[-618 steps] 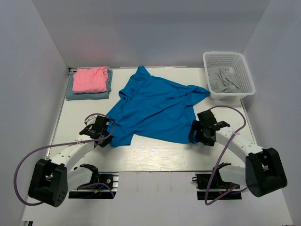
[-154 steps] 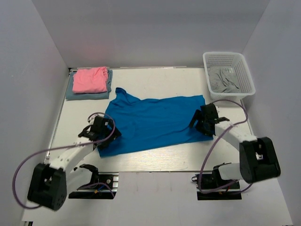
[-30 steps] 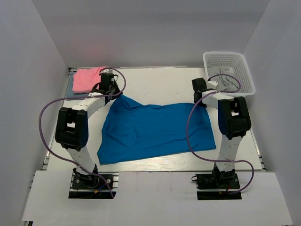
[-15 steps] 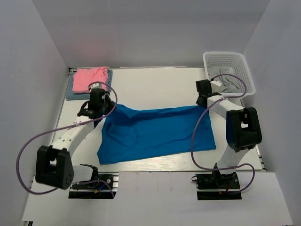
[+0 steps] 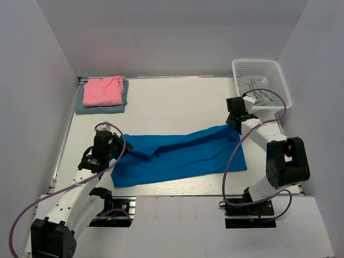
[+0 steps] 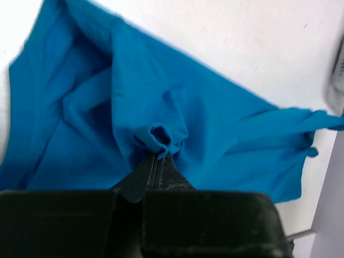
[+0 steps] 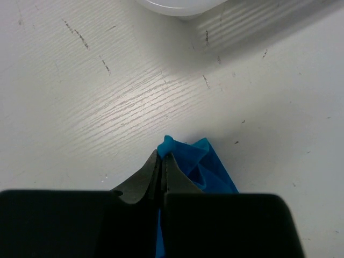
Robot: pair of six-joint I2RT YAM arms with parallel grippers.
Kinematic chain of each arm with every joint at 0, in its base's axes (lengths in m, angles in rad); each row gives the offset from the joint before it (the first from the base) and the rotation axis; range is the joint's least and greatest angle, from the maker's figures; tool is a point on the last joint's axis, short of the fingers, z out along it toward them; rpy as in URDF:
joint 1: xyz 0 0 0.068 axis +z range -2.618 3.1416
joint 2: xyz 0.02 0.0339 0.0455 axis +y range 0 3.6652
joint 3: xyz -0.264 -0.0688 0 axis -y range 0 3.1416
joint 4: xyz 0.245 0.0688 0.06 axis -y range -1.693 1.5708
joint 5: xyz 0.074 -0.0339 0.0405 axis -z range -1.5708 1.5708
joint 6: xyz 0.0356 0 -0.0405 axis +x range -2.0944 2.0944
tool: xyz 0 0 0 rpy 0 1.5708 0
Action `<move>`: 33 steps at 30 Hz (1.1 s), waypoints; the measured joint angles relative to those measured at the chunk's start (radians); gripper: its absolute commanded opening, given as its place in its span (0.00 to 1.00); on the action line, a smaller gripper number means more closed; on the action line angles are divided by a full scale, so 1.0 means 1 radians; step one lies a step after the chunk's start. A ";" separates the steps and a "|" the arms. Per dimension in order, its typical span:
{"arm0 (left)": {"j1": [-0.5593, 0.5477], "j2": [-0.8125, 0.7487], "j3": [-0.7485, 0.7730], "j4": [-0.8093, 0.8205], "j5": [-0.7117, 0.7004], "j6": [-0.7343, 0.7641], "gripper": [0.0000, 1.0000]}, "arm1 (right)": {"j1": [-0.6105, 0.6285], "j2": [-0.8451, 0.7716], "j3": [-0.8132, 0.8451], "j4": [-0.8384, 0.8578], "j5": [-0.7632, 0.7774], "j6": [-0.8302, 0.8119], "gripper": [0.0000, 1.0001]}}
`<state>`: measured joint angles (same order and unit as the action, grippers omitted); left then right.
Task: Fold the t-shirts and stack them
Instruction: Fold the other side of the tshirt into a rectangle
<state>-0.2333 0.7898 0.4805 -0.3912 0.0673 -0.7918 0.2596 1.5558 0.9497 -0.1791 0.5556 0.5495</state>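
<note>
The bright blue t-shirt (image 5: 180, 156) lies across the table's near half as a long band, its far edge lifted and folded toward the near side. My left gripper (image 5: 114, 148) is shut on a bunched pinch of that blue t-shirt (image 6: 226, 123) at its left end, with the tips (image 6: 157, 156) pressed together. At the right end, my right gripper (image 5: 235, 123) is shut on a corner of the blue t-shirt (image 7: 207, 167), just above the bare tabletop. The pink t-shirt (image 5: 103, 90) lies folded on the dull grey-blue t-shirt (image 5: 100, 109) at the far left corner.
A white mesh basket (image 5: 279, 80) stands at the far right and holds a crumpled grey cloth (image 5: 257, 91). Its rim (image 7: 183, 6) shows just beyond my right gripper. White walls close in the table on three sides.
Both grippers have drawn the blue t-shirt's far edge from the back of the table toward the near side. The cloth now lies as a narrower band. Both arms have drawn back.
</note>
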 measured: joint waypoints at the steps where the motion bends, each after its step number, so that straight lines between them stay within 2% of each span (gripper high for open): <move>1: 0.000 -0.016 -0.023 -0.004 0.011 -0.008 0.00 | 0.000 -0.007 -0.005 0.000 -0.001 -0.001 0.00; 6: 0.000 -0.042 -0.124 -0.039 0.071 -0.048 0.00 | 0.000 -0.044 -0.047 0.020 -0.008 -0.008 0.00; 12: 0.000 -0.122 -0.154 -0.127 0.087 -0.075 0.02 | 0.000 -0.050 -0.097 0.025 -0.009 -0.005 0.00; 13: 0.000 -0.132 -0.154 -0.142 0.087 -0.078 0.10 | 0.000 -0.050 -0.103 0.024 -0.009 -0.003 0.00; 15: 0.000 -0.148 -0.164 -0.167 0.090 -0.086 0.37 | 0.000 -0.055 -0.119 0.024 -0.007 0.008 0.00; 16: 0.000 -0.151 -0.171 -0.175 0.098 -0.082 0.38 | 0.000 -0.059 -0.130 0.025 -0.002 0.015 0.00; 18: 0.000 -0.152 -0.194 -0.185 0.113 -0.092 0.44 | 0.000 -0.068 -0.156 0.012 0.019 0.046 0.07; 19: 0.000 -0.151 -0.202 -0.193 0.117 -0.095 0.52 | -0.001 -0.072 -0.166 -0.002 0.034 0.065 0.07; 20: 0.000 -0.150 -0.208 -0.205 0.122 -0.095 0.56 | -0.002 -0.077 -0.174 -0.016 0.049 0.082 0.15; 21: 0.000 -0.148 -0.208 -0.217 0.126 -0.095 0.63 | -0.002 -0.084 -0.181 -0.035 0.064 0.105 0.35; 22: 0.000 -0.145 -0.208 -0.222 0.129 -0.096 0.87 | -0.003 -0.095 -0.189 -0.049 0.077 0.130 0.53; 23: 0.000 -0.145 -0.208 -0.223 0.133 -0.091 0.95 | -0.004 -0.111 -0.198 -0.068 0.092 0.154 0.68; 24: 0.000 -0.146 -0.203 -0.217 0.150 -0.097 1.00 | -0.004 -0.133 -0.207 -0.086 0.106 0.171 0.90; 29: 0.000 -0.150 -0.172 -0.229 0.149 -0.095 1.00 | -0.007 -0.266 -0.229 -0.172 0.176 0.227 0.90; 33: 0.000 -0.143 -0.110 -0.253 0.105 -0.085 1.00 | -0.009 -0.348 -0.229 -0.156 0.145 0.171 0.90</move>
<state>-0.2337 0.6472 0.3702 -0.6437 0.1719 -0.8772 0.2504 1.2079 0.7208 -0.3355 0.7010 0.7208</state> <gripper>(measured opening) 0.997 0.903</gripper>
